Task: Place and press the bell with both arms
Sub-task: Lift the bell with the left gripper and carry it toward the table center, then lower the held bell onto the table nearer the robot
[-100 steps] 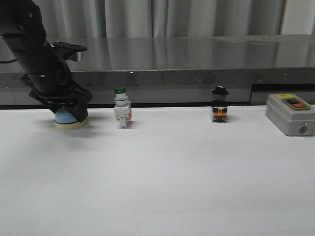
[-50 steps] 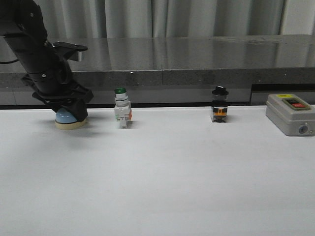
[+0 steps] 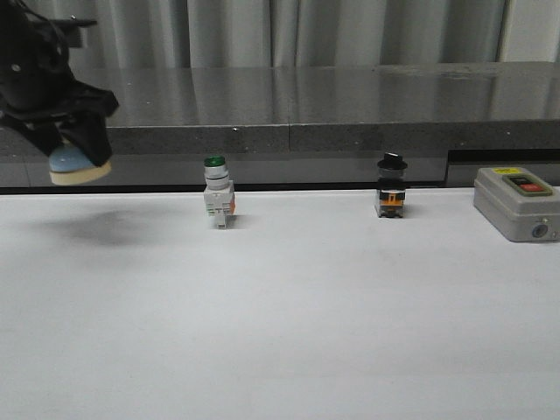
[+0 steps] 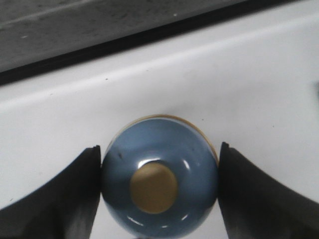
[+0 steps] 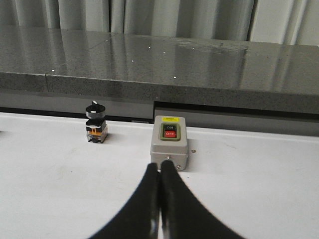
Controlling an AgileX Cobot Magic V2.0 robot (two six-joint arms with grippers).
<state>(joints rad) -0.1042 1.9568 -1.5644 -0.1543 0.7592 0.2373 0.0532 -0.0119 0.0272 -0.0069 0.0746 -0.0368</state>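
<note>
One arm shows in the front view: we see the left arm (image 3: 39, 66) at the far left, its black body raised above the white surface (image 3: 289, 315) and angled down toward the gripper. We do not see the right arm in the front view.

We find the left gripper (image 3: 77, 149) clamped on the bell (image 3: 77, 166), which hangs in the air clear of the surface, with a soft shadow on the surface beneath it. In the left wrist view the two black fingers (image 4: 60, 199) press against opposite sides of the blue dome of the bell (image 4: 159, 179), and the cream button sits at the dome's centre between them.

We see the right gripper (image 5: 159, 199) only in the right wrist view: its two black fingers lie pressed together with nothing between them, pointing toward the grey switch box (image 5: 169, 142), which carries a black and a red button.

Along the back edge of the surface we note, from left to right in the front view, the green-capped switch (image 3: 217, 192), the black-capped switch (image 3: 390, 186) and the grey switch box (image 3: 516, 203) at the far right. All three stand well apart from one another and from the bell. A dark stone ledge (image 3: 350, 105) runs behind them, with grey curtains (image 3: 306, 31) above it.
</note>
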